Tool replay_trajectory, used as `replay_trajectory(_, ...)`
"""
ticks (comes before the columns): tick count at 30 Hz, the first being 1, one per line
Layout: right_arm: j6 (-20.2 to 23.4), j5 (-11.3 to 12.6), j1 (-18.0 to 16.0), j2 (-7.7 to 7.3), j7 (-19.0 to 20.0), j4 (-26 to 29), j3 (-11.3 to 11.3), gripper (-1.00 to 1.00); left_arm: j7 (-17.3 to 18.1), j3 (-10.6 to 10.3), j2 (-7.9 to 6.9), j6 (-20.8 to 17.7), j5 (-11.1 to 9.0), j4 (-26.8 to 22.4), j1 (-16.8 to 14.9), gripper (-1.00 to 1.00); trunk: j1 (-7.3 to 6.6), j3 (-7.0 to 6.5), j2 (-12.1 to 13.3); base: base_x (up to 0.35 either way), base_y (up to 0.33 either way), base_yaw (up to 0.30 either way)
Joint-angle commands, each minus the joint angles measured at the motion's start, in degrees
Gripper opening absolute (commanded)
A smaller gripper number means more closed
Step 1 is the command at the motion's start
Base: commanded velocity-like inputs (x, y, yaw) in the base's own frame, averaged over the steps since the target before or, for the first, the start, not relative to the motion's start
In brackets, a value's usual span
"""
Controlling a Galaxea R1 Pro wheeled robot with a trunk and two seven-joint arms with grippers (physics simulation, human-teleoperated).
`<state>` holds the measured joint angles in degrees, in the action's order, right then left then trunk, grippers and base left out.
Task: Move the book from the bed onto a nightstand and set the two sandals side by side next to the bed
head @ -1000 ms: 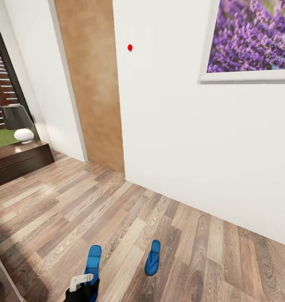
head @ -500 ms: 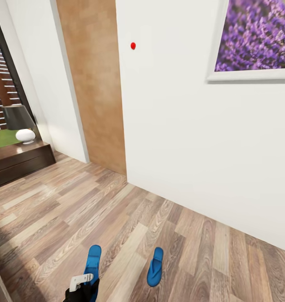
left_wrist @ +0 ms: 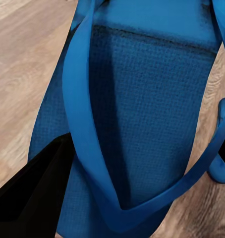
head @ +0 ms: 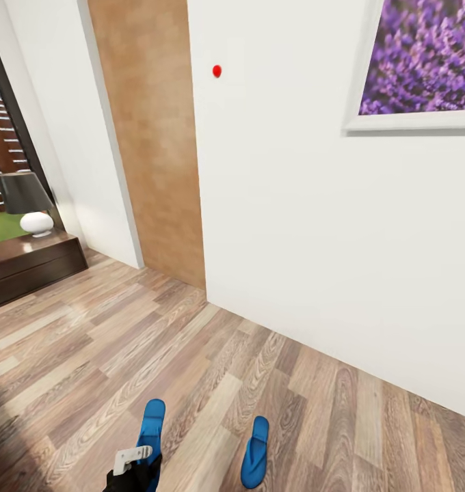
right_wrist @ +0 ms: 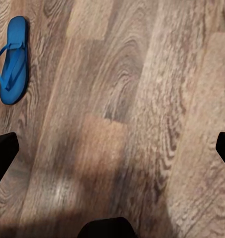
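Wood-plank floor (head: 191,355): left gripper (head: 133,458) grips one sandal (left_wrist: 142,114), pointing twelve o'clock; the loose sandal (head: 255,452) lies parallel at three o'clock. Right gripper (right_wrist: 112,144) hangs wide, empty.

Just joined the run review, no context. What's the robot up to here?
The left gripper is right over one blue sandal at the bottom of the head view, and that sandal's sole and straps loom large in the left wrist view; whether it is gripped can't be told. The second sandal lies on the wood floor a gap away, roughly parallel. The right gripper hangs open over bare planks. A lamp stands on a dark cabinet at the far left.
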<state>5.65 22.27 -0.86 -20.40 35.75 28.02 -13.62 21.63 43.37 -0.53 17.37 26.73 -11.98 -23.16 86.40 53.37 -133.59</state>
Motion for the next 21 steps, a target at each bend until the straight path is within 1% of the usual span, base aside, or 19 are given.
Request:
replay_trajectory(1, 0.6, 0.6, 0.0, 0.01, 0.3, 0.0, -0.2, 1.00, 0.2, 0.5, 0.01, 0.3, 0.5, 0.0, 0.0, -1.00, 0.00, 0.05, 0.0, 0.166, 0.098, 0.000)
replay_trajectory(6, 0.6, 0.6, 0.0, 0.01, 0.3, 0.0, -0.2, 1.00, 0.2, 0.5, 0.01, 0.2, 0.5, 0.0, 0.0, -1.00, 0.00, 0.05, 0.0, 0.197, 0.118, 0.000)
replay_trajectory(10, 0.6, 0.6, 0.0, 0.01, 0.3, 0.0, -0.2, 1.00, 0.2, 0.5, 0.01, 0.2, 0.5, 0.0, 0.0, -1.00, 0.00, 0.05, 0.0, 0.035, 0.019, 0.035)
replay_trajectory(21, 0.6, 0.6, 0.0, 0.01, 0.3, 0.0, -0.2, 1.00, 0.2, 0.4, 0.01, 0.2, 0.5, 0.0, 0.0, -1.00, 0.00, 0.05, 0.0, 0.002, 0.001, 0.265)
